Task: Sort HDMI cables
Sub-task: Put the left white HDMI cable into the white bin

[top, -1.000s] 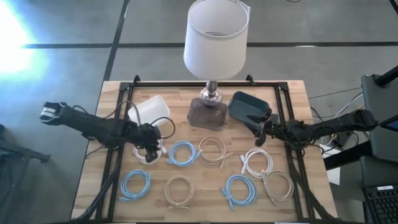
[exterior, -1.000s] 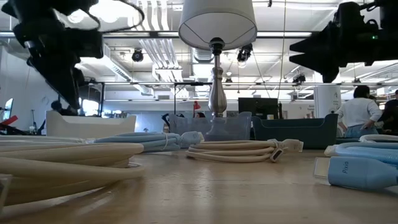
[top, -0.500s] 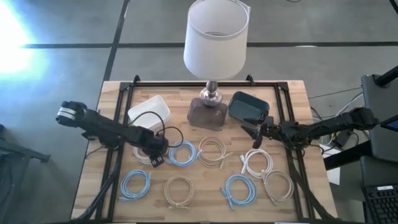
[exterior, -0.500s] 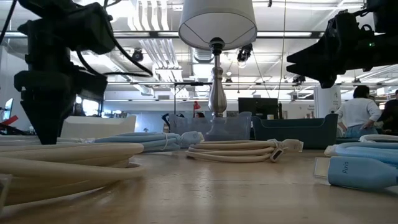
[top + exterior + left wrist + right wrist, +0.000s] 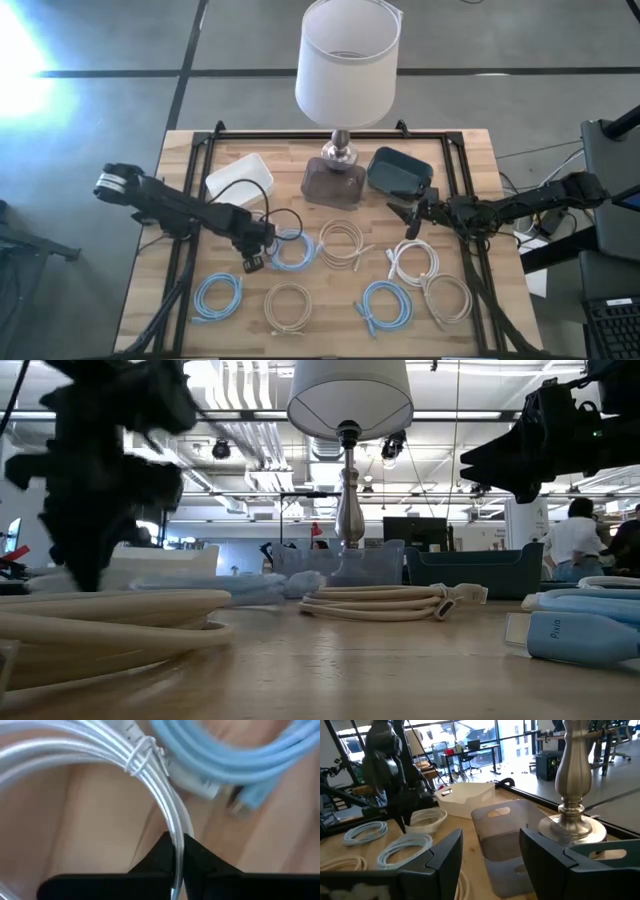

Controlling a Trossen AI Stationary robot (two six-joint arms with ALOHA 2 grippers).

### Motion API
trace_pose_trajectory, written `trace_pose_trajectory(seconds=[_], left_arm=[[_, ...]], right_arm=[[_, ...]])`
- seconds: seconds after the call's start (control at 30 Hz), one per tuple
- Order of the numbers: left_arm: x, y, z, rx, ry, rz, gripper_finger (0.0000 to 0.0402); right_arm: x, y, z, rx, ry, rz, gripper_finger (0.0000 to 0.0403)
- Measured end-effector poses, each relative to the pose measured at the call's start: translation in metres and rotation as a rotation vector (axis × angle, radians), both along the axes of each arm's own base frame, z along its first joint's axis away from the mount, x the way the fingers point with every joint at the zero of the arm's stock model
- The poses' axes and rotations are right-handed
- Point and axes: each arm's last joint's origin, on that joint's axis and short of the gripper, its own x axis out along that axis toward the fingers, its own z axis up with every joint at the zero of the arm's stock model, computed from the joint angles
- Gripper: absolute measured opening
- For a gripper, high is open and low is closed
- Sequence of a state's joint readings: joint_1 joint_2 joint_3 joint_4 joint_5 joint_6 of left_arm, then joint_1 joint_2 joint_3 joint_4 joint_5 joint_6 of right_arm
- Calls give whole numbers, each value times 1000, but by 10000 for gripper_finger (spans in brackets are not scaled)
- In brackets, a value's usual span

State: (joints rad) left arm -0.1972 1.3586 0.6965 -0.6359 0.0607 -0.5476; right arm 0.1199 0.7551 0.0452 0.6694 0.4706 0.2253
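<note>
Several coiled HDMI cables lie flat on the wooden table: light blue coils (image 5: 293,248) (image 5: 218,295) (image 5: 385,305), beige coils (image 5: 342,243) (image 5: 288,305) (image 5: 447,298) and a white coil (image 5: 412,262). My left gripper (image 5: 252,262) points steeply down at the left white coil (image 5: 100,750) and is shut on its strands, right beside a light blue coil (image 5: 235,755). My right gripper (image 5: 408,215) hangs open and level above the table near the dark blue bin, with nothing between its fingers (image 5: 445,855). My left gripper pinches a few strands of the white coil (image 5: 176,837) between its two fingertips (image 5: 159,854), on the coil's side toward the light blue coil, a little past the coil's twist tie (image 5: 141,754). The fingers come from above, across the strands. The coil is coming up off the table.
Along the far side stand a white bin (image 5: 240,180), a translucent grey bin (image 5: 335,182) with a lamp (image 5: 347,60) behind it, and a dark blue bin (image 5: 400,172). A black frame (image 5: 180,260) borders the table. People stand in the room beyond.
My left gripper has gone down and toward the table's near side, onto the white coil, tipping more steeply downward, and has shut on its strands. The coil has begun to lift off the table.
</note>
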Motion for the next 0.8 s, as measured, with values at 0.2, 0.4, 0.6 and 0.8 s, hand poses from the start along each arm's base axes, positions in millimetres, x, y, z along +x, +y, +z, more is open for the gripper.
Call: trace_pose_trajectory(seconds=[0.2,0.4,0.6,0.8], left_arm=[[1,-2,41,213,-5,-15,24],[-2,0,81,472,-31,9,24],[-4,14,96,654,-14,58,28],[-10,43,89,773,99,165,25]], right_arm=[[0,0,0,10,-4,-1,192],[0,0,0,11,-5,-1,192],[0,0,0,55,-22,-3,192],[0,0,0,88,-34,-4,192]])
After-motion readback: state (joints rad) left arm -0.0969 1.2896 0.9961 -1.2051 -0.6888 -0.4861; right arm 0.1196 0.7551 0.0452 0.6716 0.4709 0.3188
